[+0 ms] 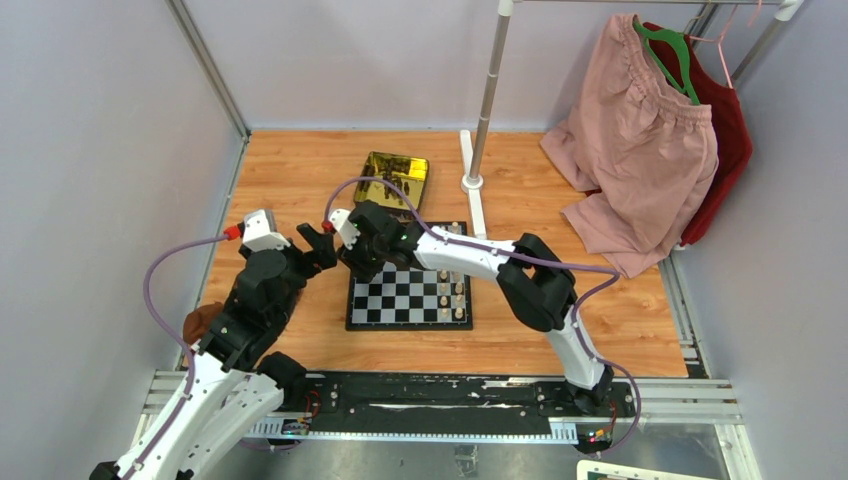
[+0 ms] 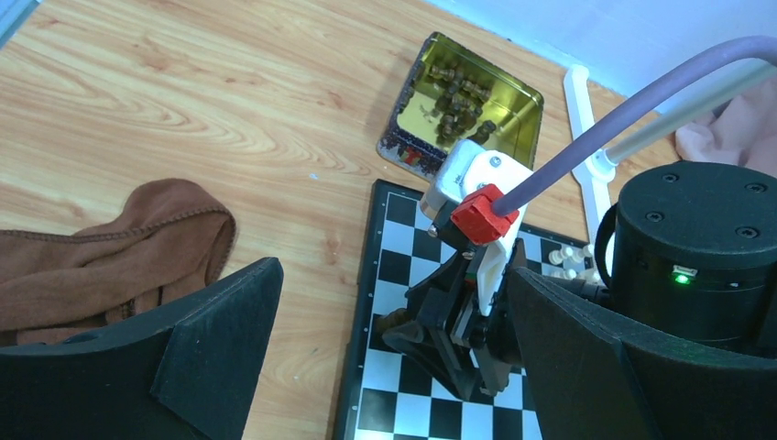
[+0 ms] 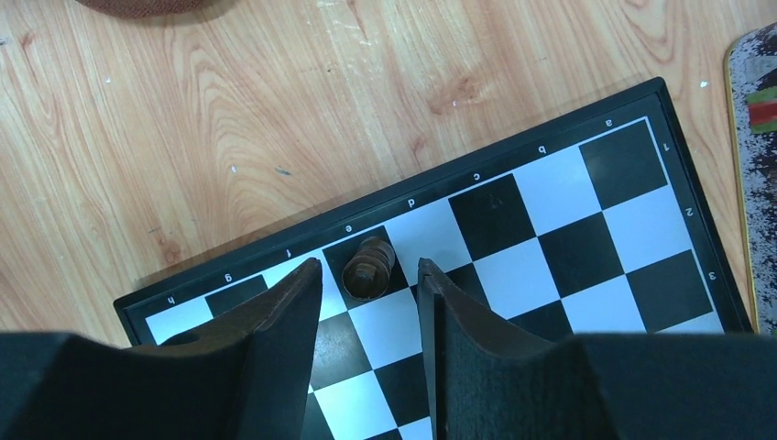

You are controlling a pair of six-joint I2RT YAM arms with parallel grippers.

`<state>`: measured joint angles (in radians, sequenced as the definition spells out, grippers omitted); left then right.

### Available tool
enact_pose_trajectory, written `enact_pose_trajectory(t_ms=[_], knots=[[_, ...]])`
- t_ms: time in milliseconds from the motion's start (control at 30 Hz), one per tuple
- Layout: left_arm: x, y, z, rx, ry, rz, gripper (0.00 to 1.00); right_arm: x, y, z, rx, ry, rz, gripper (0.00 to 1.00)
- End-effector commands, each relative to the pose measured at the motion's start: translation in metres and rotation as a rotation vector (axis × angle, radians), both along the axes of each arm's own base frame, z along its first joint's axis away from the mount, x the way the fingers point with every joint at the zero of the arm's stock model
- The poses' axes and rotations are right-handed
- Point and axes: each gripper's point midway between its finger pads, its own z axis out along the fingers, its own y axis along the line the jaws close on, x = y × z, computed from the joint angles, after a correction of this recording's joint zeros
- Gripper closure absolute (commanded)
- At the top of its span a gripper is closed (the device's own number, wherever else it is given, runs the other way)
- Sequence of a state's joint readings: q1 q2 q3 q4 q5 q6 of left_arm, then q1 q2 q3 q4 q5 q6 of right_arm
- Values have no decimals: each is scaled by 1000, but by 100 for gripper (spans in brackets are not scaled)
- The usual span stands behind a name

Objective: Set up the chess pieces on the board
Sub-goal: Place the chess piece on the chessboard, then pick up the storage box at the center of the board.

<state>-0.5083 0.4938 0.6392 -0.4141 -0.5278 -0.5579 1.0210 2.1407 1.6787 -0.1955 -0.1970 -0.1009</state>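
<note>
The right gripper [image 3: 366,275] has its fingers apart on either side of a dark chess piece [image 3: 369,261] in the board's [image 3: 550,197] edge row. Its type is unclear, and so is any contact. The left gripper [image 2: 394,270] gapes wide by the board's far-left corner.

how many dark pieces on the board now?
1: a dark piece on the board, edge-row e square, between the open jaws of the right gripper. The right arm hides part of the board; more may be hidden.
</note>
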Motion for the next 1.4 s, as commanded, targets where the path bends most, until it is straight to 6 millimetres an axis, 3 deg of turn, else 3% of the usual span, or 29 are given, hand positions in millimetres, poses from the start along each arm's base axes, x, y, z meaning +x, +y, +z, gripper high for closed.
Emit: enact_pose_trajectory(t_ms=[0,233,333,600,833,967,1133,1367], knots=[[1,1,15,-22,-38,16,0,7,6,53,71,-62,-11,53],[0,5,26,-21,-62,28,0,22,5,94,137,-110,-57,53],[1,5,27,-16,-62,29,0,38,-3,108,155,-130,-124,53],[2,3,25,-7,-56,21,0,120,-55,129,162,-156,-463,57],[6,2,24,9,-51,19,0,186,-97,116,90,-162,-670,58],[9,0,21,20,-42,16,0,210,-116,93,20,-141,-757,58],[11,-1,18,38,-31,13,0,221,-130,66,-13,-77,-824,58],[13,-2,13,53,-18,10,0,222,-143,35,-73,-29,-865,57]])
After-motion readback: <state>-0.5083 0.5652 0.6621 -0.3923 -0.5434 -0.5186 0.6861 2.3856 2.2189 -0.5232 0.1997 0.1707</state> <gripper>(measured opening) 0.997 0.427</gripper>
